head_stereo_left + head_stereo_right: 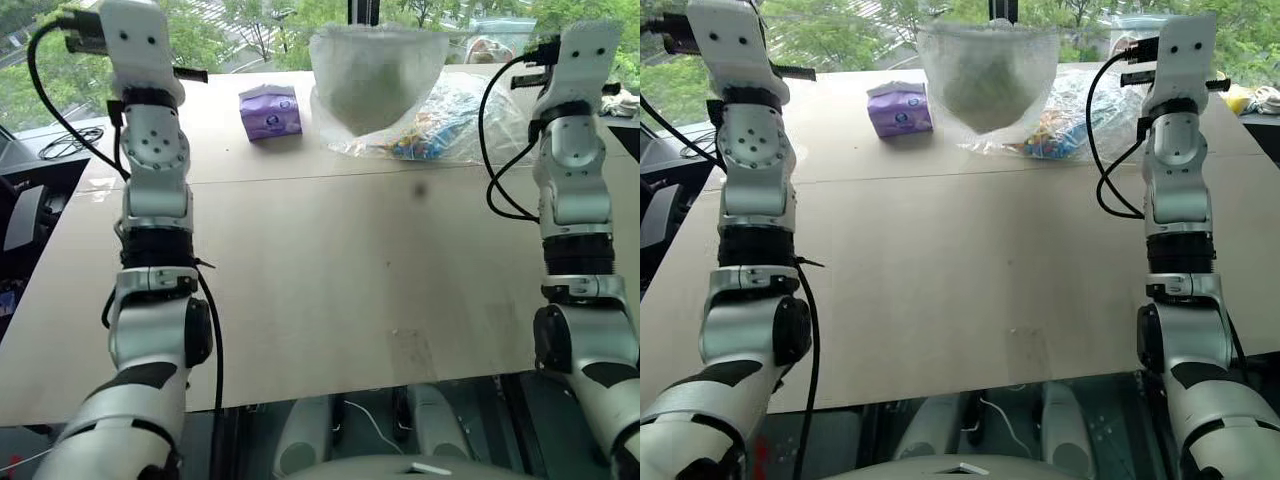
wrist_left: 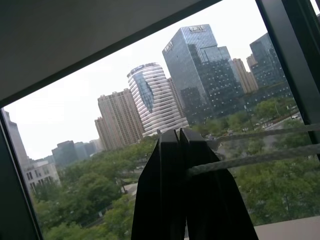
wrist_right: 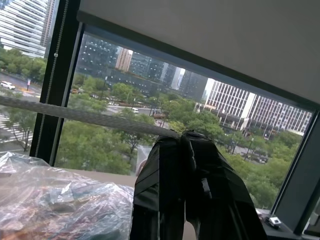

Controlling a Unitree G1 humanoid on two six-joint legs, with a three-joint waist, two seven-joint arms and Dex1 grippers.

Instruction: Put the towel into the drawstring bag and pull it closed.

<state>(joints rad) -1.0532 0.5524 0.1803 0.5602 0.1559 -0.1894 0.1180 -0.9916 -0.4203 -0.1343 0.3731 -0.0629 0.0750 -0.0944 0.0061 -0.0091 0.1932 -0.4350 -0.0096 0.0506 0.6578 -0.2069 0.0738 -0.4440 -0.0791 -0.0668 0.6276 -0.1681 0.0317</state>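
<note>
The table [image 1: 300, 300], a broad pale wooden top, serves as the landmark for everything else. Above its far edge hangs the drawstring bag [image 1: 378, 75], clear of the surface, its white translucent fabric sagging to a rounded point and its mouth stretched wide at the top. Inside it a pale greenish mass shows through the cloth, which looks to be the towel [image 1: 375, 85] resting in the bag's belly. On the table's far side, just behind and beneath the hanging bag, lies a large clear plastic bag [image 1: 440, 125] of colourful items. To the left of that, also near the far edge, sits a purple tissue pack [image 1: 270, 111], well apart from the hanging pouch. Both arms are raised over the table's two sides. In the left wrist view the left gripper [image 2: 179, 137] has its black fingers pressed together on a white cord [image 2: 250, 160] that runs off taut to one side. In the right wrist view the right gripper [image 3: 181, 137] is likewise clenched on the other cord [image 3: 85, 117], which stretches away across the window.
</note>
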